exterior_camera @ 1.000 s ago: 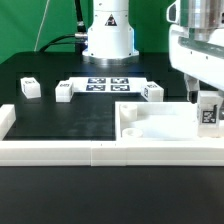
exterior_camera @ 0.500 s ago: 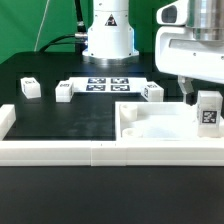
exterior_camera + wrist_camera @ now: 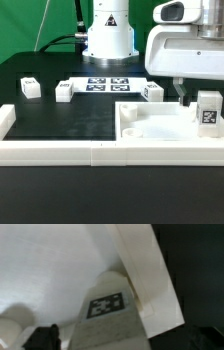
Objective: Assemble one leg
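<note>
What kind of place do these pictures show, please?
Probably a robotics lab bench for assembly trials: a black table edged by a white rail, a marker board carrying tags, tagged white legs such as the leg standing on the white body, and a green backdrop.

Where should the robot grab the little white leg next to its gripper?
Probably by its top half, coming from above. The leg stands upright on the big white piece, so its flat side faces are free for the fingers. The gripper hangs just beside it.

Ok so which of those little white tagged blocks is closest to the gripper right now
The leg standing on the large white piece, at the exterior view's right, just beside the gripper. The other three legs sit back on the black table.
</note>
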`<move>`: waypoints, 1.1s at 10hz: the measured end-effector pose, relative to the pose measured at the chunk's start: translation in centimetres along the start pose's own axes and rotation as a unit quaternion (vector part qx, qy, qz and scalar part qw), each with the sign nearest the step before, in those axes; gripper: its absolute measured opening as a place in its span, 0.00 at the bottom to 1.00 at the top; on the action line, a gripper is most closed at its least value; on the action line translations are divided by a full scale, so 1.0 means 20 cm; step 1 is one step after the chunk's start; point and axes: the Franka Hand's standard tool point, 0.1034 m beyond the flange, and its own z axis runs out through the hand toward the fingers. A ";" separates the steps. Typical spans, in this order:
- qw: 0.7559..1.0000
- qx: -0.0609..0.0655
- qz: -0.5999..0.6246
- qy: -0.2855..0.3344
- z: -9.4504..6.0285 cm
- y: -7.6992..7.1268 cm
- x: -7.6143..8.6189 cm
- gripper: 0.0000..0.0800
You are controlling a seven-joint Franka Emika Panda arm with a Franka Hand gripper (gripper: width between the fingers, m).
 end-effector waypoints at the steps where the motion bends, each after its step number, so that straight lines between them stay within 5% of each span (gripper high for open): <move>1: 1.000 -0.001 -0.027 0.000 0.00 0.01 0.00 0.81; 3: 0.999 -0.003 -0.041 0.001 0.00 0.01 0.00 0.81; 5: 0.999 -0.003 -0.041 0.001 0.00 0.01 0.00 0.51; 6: 0.999 -0.003 -0.041 0.001 0.00 0.01 0.00 0.51; 7: 0.999 -0.003 -0.041 0.001 0.00 0.01 0.00 0.36; 11: 1.000 -0.003 0.007 0.002 0.00 0.02 0.01 0.36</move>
